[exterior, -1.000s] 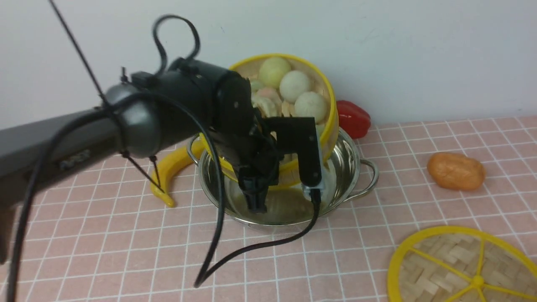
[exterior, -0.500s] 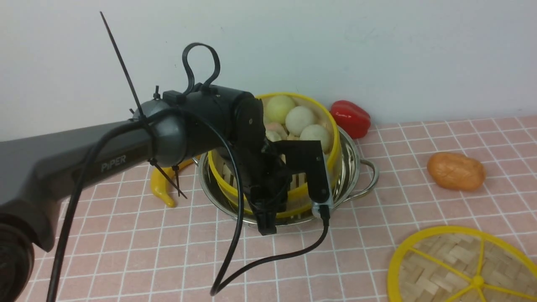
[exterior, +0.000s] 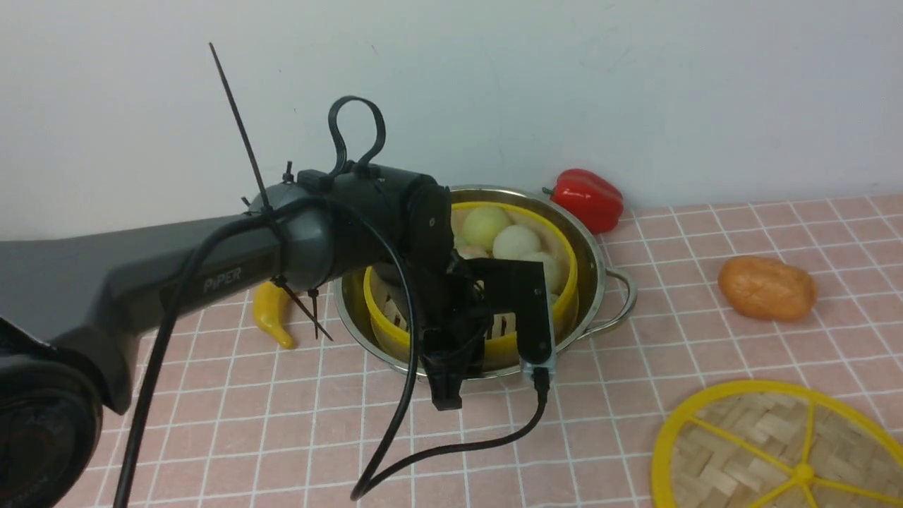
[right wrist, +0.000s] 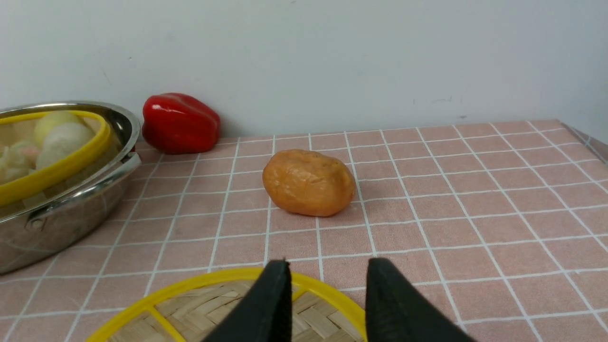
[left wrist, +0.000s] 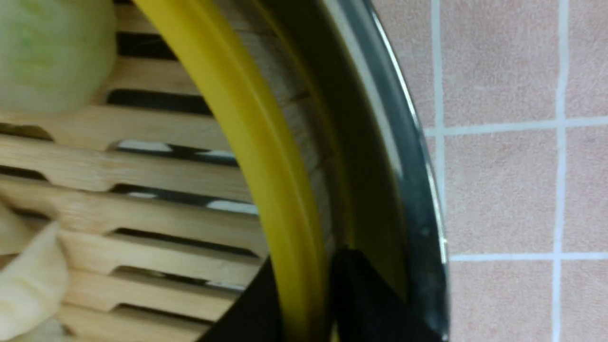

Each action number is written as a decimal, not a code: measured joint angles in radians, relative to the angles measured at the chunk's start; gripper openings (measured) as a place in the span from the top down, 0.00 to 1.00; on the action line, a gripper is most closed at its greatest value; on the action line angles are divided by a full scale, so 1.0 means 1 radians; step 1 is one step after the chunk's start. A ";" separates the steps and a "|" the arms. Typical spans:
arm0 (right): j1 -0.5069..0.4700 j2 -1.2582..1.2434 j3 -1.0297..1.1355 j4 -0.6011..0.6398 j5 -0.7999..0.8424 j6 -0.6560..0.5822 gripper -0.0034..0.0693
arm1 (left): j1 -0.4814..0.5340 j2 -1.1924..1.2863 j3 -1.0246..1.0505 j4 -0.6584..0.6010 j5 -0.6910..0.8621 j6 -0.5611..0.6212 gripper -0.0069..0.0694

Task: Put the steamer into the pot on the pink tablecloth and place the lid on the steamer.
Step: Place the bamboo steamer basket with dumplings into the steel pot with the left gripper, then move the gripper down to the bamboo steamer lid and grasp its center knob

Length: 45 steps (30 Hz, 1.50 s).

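Note:
The steamer, a bamboo basket with a yellow rim and toy buns inside, sits level inside the shiny pot on the pink tablecloth. My left gripper straddles the steamer's near wall, one finger inside and one between the wall and the pot's rim, both lying against it. The lid, a flat woven disc with yellow spokes, lies at the front right. On its near side my right gripper is held open, with nothing between its fingers.
A red pepper lies by the wall behind the pot. An orange potato-like toy rests to the pot's right, and a yellow curved fruit to its left. The left arm's cable loops over the cloth in front of the pot.
The left arm has lowered the steamer from a tilted pose above the pot down into it, where it now sits level. The lid and the right gripper have not moved.

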 joint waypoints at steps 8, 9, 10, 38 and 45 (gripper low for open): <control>0.000 0.000 0.000 0.000 0.000 0.000 0.62 | 0.000 -0.029 -0.013 0.037 0.000 -0.052 0.28; 0.000 0.000 0.000 0.000 0.000 0.000 0.62 | 0.000 -0.046 -0.014 0.054 0.011 -0.081 0.24; 0.000 0.000 0.000 0.000 0.000 0.000 0.62 | 0.000 -0.067 -0.016 0.073 0.025 -0.115 0.21; 0.000 0.000 0.000 0.000 0.000 0.000 0.62 | 0.050 -0.789 -0.046 0.212 0.382 -1.034 0.93; 0.000 0.000 0.000 0.000 0.000 0.000 0.62 | 0.050 -0.801 -0.027 0.228 0.381 -1.029 0.92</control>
